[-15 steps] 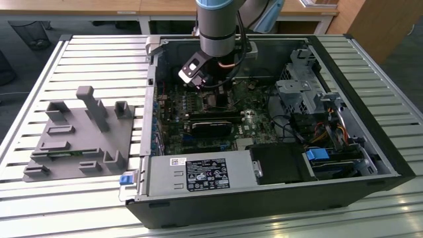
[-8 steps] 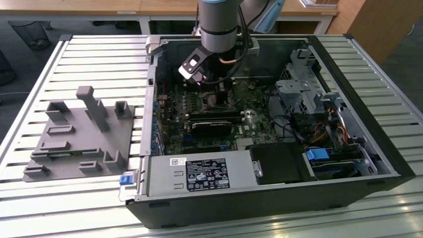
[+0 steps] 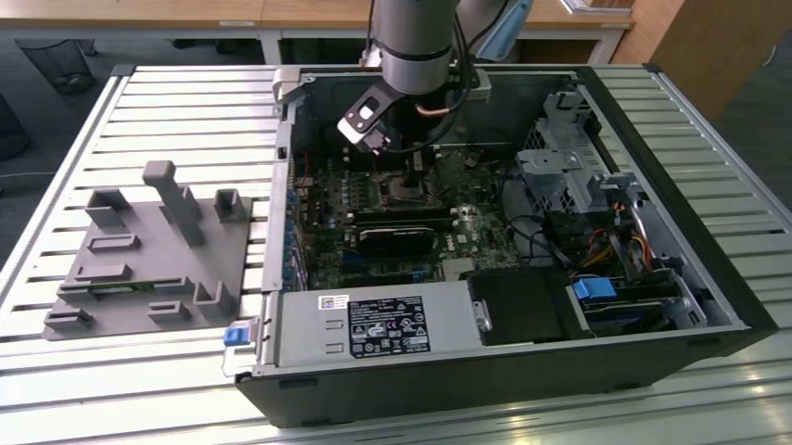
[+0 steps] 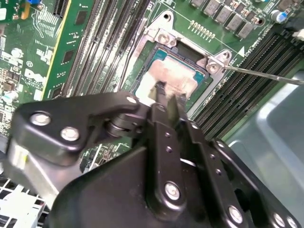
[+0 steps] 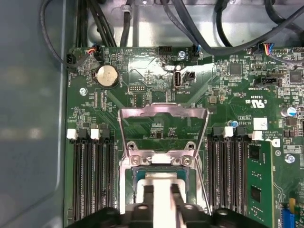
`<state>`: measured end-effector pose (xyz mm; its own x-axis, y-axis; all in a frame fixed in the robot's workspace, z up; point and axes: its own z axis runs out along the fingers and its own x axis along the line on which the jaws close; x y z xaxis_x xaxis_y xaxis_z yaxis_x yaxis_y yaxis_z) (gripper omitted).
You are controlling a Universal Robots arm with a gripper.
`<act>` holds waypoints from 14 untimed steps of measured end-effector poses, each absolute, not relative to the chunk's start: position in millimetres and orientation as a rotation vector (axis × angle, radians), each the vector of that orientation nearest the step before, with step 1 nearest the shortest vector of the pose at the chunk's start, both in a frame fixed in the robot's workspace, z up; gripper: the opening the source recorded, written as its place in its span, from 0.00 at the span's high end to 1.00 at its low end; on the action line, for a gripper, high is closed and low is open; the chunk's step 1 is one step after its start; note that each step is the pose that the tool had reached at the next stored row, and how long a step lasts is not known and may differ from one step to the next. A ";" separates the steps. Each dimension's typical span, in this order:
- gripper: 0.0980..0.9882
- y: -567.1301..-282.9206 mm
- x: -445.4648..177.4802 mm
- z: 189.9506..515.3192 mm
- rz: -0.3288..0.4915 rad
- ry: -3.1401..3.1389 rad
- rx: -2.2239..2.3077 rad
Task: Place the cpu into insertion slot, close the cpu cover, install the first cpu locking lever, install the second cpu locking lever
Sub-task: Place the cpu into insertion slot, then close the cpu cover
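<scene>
The cpu [image 4: 178,76] has a pale silvery top and lies flat in the insertion slot [image 4: 190,56] on the green board. My gripper [image 4: 168,92] hangs just above it; the black fingers [image 5: 148,195] are a narrow gap apart, and the cpu [image 5: 162,178] shows through that gap. The cpu cover [image 5: 164,110], a silvery frame with a window, stands raised behind the slot. A thin wire locking lever [image 4: 261,75] sticks out beside the socket, unlatched. In the exterior view the gripper [image 3: 393,153] reaches down into the open computer case over the slot [image 3: 403,190].
Long black memory slots [image 5: 92,180] flank the socket on both sides. Black cables [image 5: 199,28] run along the case wall behind the board. A grey fixture block [image 3: 155,250] sits on the slatted table at the exterior view's left. A power supply [image 3: 371,324] and a drive cage [image 3: 569,158] fill the case.
</scene>
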<state>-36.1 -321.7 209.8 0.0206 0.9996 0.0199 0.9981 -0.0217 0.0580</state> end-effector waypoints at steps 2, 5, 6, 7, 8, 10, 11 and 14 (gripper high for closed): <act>0.90 -321.6 -36.0 210.6 0.085 2.178 2.224; 0.97 -321.7 -36.0 211.8 0.084 2.178 2.225; 0.97 -321.7 -36.0 212.1 0.084 2.179 2.225; 0.97 -321.6 -35.9 212.4 0.084 2.179 2.225; 0.97 -321.6 -35.9 212.4 0.084 2.179 2.225; 0.97 -321.7 -35.8 213.0 0.082 2.179 2.225; 0.97 -321.7 -35.8 213.1 0.082 2.179 2.226; 0.97 -321.7 -35.8 213.6 0.082 2.179 2.226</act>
